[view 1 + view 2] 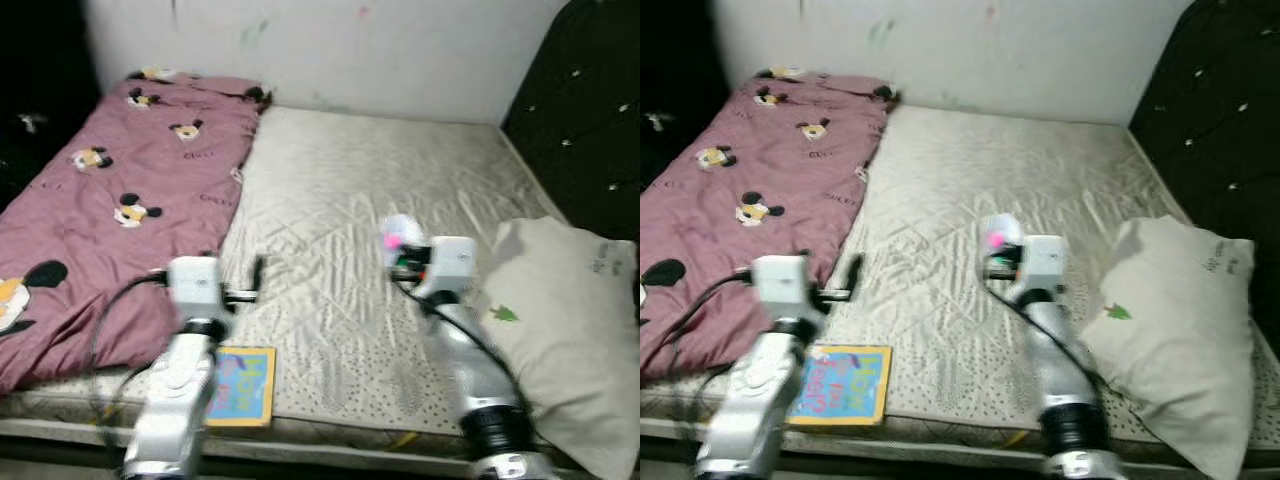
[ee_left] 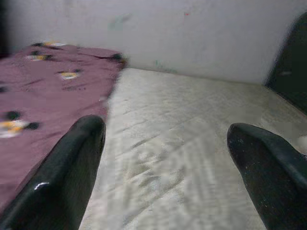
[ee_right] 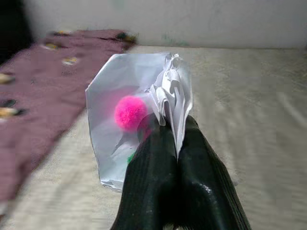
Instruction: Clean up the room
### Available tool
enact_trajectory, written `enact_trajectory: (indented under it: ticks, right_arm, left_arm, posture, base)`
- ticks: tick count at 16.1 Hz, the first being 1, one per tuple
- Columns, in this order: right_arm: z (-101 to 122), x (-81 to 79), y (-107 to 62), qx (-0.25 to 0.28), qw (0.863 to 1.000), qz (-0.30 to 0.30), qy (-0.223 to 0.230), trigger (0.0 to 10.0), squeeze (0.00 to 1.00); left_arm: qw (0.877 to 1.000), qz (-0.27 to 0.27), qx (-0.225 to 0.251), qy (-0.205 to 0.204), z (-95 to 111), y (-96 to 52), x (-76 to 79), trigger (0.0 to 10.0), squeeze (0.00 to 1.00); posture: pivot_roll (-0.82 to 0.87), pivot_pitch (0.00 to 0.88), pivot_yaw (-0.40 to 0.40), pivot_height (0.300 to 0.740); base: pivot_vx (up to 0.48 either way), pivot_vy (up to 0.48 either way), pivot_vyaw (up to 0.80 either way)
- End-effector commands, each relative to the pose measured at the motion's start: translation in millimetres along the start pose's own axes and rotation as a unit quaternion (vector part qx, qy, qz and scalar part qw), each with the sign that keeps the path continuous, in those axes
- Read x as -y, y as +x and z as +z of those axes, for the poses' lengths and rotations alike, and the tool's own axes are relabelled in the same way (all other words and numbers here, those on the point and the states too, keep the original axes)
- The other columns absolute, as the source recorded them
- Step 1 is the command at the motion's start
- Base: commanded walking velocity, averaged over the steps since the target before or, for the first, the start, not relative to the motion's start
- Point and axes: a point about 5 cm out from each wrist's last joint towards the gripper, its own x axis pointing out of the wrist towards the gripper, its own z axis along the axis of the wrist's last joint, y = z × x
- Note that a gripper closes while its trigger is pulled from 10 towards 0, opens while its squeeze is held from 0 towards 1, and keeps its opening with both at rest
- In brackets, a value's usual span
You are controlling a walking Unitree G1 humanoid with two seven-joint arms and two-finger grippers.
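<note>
Book (image 1: 238,386) lies at the bed's lower-left edge, not yet collected. Right pincer (image 3: 175,143) is clenched on a crumpled paper with pink pompom (image 3: 139,112), frame centre. Left pincer (image 2: 165,158) released, empty. Pillow (image 1: 565,330) right, blanket (image 1: 120,190) upper left: cleanup early.

1. The mattress (image 1: 400,200) spans the middle of the frame, with the wall (image 1: 400,50) behind it along the top.
2. The blanket (image 1: 110,190) lies on the mattress's left part, from upper left to lower left.
3. The pillow (image 1: 565,320) lies at lower right, on the mattress's right edge.
4. The headboard (image 1: 590,110) stands at the right, behind the pillow.
5. The book (image 1: 243,386) lies flat at the mattress's front edge, lower left of centre, just right of the blanket.
6. The left gripper (image 1: 256,280) hangs over the mattress beside the blanket's edge, behind the book.
7. The right gripper (image 1: 392,250) is near the centre, left of the pillow, with a bag (image 3: 139,110) pinched between its fingers.
</note>
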Motion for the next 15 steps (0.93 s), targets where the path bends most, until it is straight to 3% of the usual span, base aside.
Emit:
enact_trajectory:
  ticks: [1,5,10,15]
  right_arm:
    - [4.7,3.6,1.5,0.007,1.000,-0.004,-0.007,10.0,0.00]
    - [3.5,3.9,1.3,0.007,1.000,-0.002,-0.009,10.0,0.00]
    - [0.3,5.5,0.4,0.001,1.000,-0.003,-0.010,10.0,0.00]
    - [-0.4,4.4,1.4,-0.003,1.000,0.000,-0.012,10.0,0.00]
  left_arm:
    - [1.000,0.000,-0.004,-0.004,-0.8,1.3,2.3,10.0,0.00]
    - [1.000,0.001,-0.006,-0.005,-1.6,0.8,2.8,10.0,0.00]
    - [1.000,-0.002,-0.009,-0.010,-4.0,-0.7,3.4,10.0,0.00]
    - [1.000,-0.005,-0.002,-0.012,-1.2,0.8,5.4,10.0,0.00]
  posture:
    - [0.04,0.000,-0.022,0.740]
    - [0.04,0.000,-0.024,0.740]
    - [0.04,0.000,-0.028,0.740]
    - [0.04,0.000,-0.031,0.740]
  base:
    - [0.000,0.000,-0.57]
    - [0.000,0.000,-0.14]
    - [0.000,0.455,-0.64]
    - [0.000,0.480,0.00]
